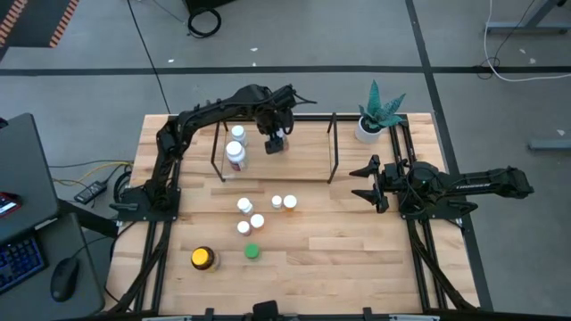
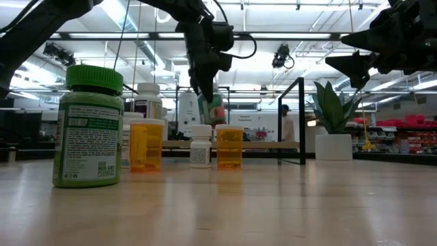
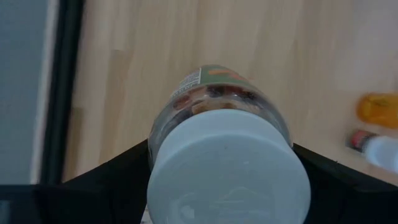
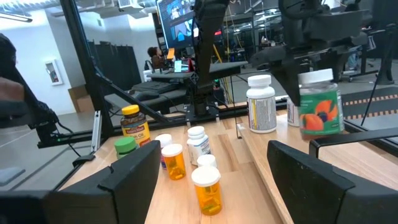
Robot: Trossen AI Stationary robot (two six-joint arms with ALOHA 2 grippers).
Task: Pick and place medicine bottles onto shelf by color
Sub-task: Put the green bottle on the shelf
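My left gripper (image 1: pixel 275 140) reaches over the shelf (image 1: pixel 335 147), a black rod frame on a light wood base, and is shut on a medicine bottle (image 4: pixel 320 107) with a white cap and a green and orange label. Two white bottles (image 1: pixel 235 146) stand on the shelf's left end. Several small white and orange bottles (image 1: pixel 259 214) stand on the table in front of the shelf. A green bottle (image 1: pixel 252 252) and an amber bottle (image 1: pixel 203 259) stand nearer the near edge. My right gripper (image 1: pixel 364 183) waits open to the right of the shelf. My left gripper pinches the bottle between its two fingers (image 3: pixel 118 174), one on each side of its upper part by the white cap (image 3: pixel 227 168). The fingers come from above, pointing down. The bottle hangs about upright below them, lifted clear above the shelf's wood base (image 3: pixel 143 68).
A white pot with a green plant (image 1: pixel 376 114) stands at the far right corner beside the shelf. Bare wood lies to the right of the bottle cluster (image 1: pixel 357 241). In the low view the green bottle (image 2: pixel 87 126) stands nearest, with orange bottles (image 2: pixel 229 147) behind it.
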